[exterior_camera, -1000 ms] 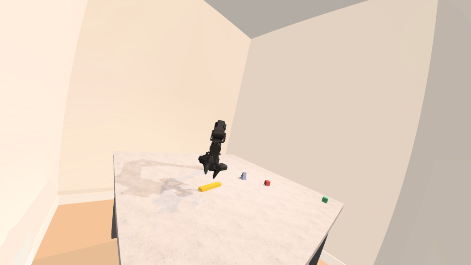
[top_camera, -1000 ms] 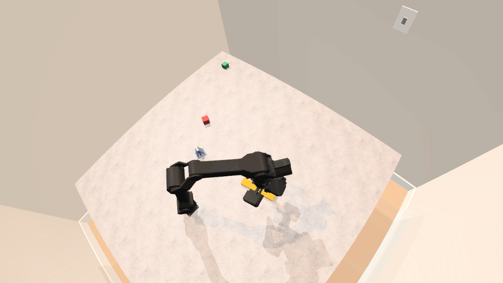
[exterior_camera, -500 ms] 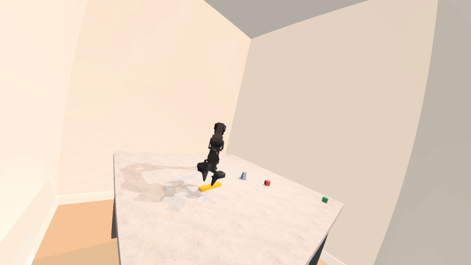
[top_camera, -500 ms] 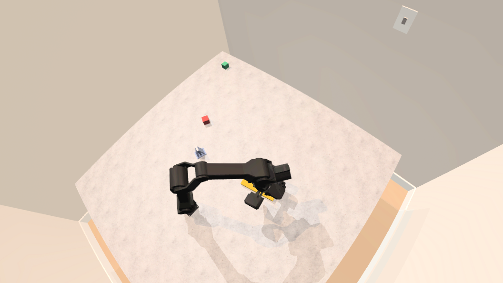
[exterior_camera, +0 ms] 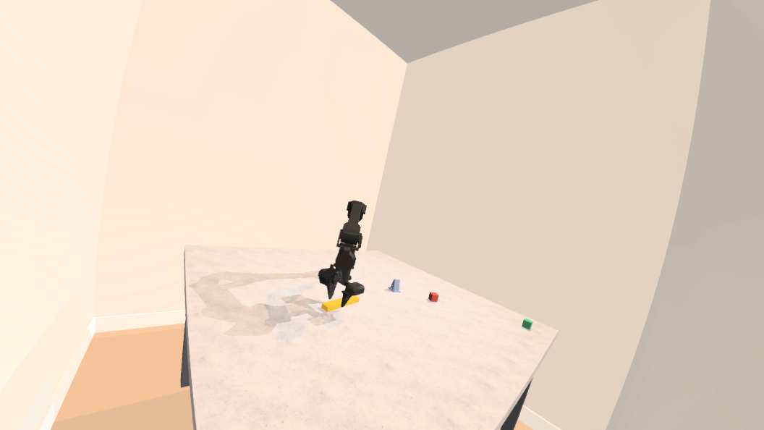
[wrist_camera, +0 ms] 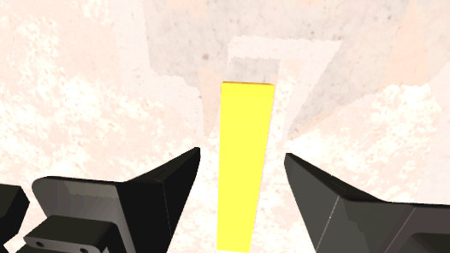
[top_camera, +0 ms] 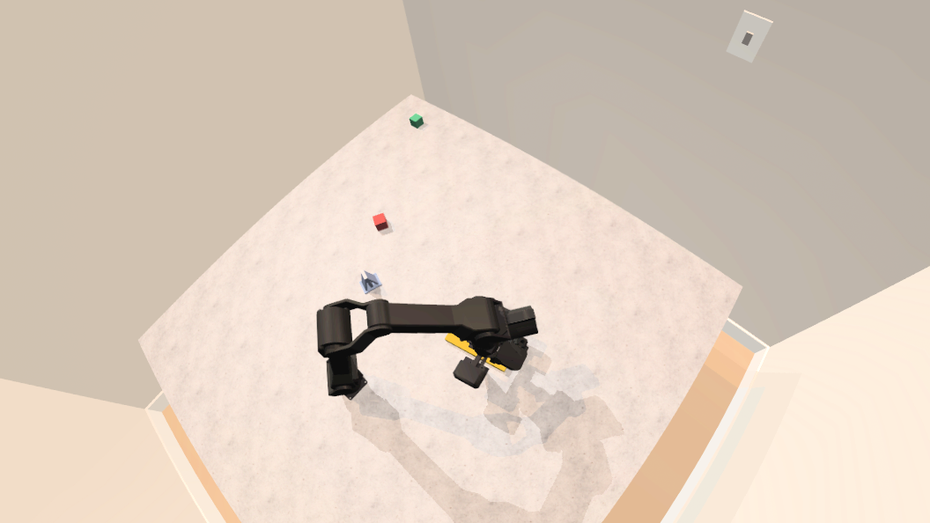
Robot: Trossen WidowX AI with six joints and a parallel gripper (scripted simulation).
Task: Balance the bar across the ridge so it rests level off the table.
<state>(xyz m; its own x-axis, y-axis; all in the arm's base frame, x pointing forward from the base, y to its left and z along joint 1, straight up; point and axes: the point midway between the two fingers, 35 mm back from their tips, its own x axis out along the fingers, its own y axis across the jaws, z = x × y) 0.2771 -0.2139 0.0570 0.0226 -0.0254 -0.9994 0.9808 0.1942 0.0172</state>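
My gripper (top_camera: 489, 364) (exterior_camera: 336, 302) (wrist_camera: 241, 155) was open, holding nothing, fingers either side of the bar (top_camera: 459, 341) (exterior_camera: 330, 305) (wrist_camera: 244, 162), likely for a grasp across its width. Bar lay on the table (top_camera: 533, 233) (exterior_camera: 373, 363) (wrist_camera: 77, 128), apart from the ridge (top_camera: 370, 282) (exterior_camera: 395, 285).
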